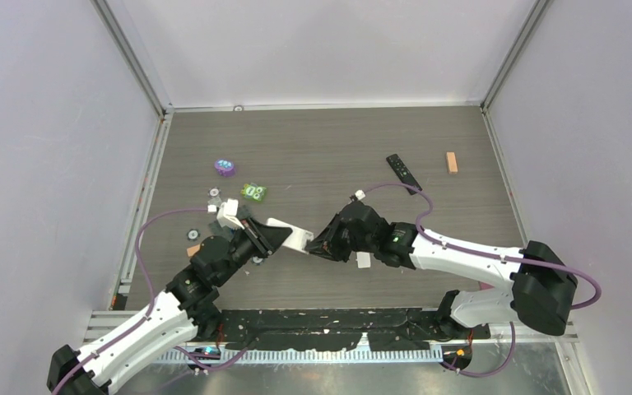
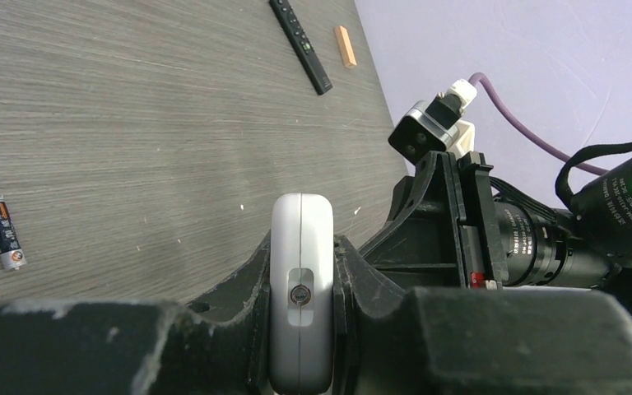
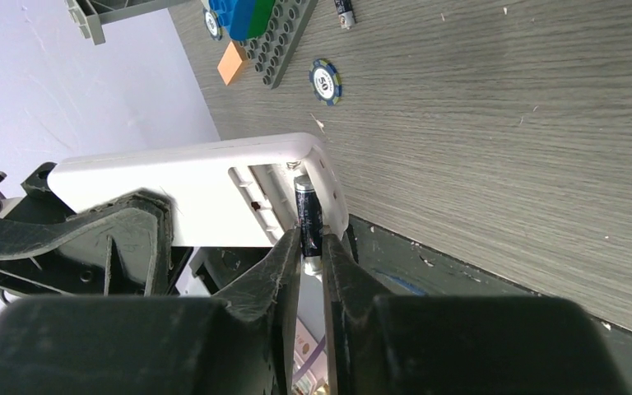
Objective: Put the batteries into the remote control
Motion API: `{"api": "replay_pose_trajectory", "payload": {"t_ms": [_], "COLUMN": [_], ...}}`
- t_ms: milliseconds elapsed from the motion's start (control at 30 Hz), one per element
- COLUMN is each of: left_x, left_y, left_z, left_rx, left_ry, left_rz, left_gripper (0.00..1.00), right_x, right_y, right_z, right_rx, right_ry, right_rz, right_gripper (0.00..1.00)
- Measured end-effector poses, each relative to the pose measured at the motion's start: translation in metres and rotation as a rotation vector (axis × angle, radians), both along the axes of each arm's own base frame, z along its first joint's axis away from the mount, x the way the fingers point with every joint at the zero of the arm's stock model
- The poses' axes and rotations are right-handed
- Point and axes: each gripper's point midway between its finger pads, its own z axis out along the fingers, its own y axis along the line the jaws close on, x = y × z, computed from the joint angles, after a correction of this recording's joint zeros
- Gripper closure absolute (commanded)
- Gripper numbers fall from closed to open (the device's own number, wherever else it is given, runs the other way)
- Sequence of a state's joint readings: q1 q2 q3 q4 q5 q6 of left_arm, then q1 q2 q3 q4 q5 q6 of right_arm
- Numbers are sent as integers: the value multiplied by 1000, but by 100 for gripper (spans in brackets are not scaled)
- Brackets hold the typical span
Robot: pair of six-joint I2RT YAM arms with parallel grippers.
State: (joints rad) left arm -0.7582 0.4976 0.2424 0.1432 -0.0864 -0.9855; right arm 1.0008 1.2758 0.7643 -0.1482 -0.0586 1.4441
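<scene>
The white remote [image 3: 197, 185], compartment open, tilts on edge; a dark battery [image 3: 309, 216] sits in its end slot. A second battery [image 2: 2, 234] lies on the counter [image 2: 132, 123].

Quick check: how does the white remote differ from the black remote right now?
The white remote is clamped in the left gripper, raised off the table; the black remote lies flat on it, far right, untouched. The white remote's battery bay is open, the right gripper holding a battery in it; the black remote shows no open bay. Both are slim, elongated bars.
</scene>
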Motion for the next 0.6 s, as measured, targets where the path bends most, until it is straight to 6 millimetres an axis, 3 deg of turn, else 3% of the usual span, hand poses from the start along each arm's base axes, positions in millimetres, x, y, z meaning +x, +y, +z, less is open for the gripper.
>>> {"api": "replay_pose_trajectory", "payload": {"t_ms": [400, 600], "left_x": [2, 1], "left_y": [0, -2], "left_z": [-6, -8], "left_rx": [13, -6], "left_ry": [17, 51], "left_rz": [5, 4], "left_gripper": [100, 100], "right_x": [13, 17], "right_y": [-3, -2], "right_z": [-10, -16], "right_rx": [-3, -9], "right_ry": [47, 56], "right_rz": [-36, -43], "right_gripper": [69, 53]}}
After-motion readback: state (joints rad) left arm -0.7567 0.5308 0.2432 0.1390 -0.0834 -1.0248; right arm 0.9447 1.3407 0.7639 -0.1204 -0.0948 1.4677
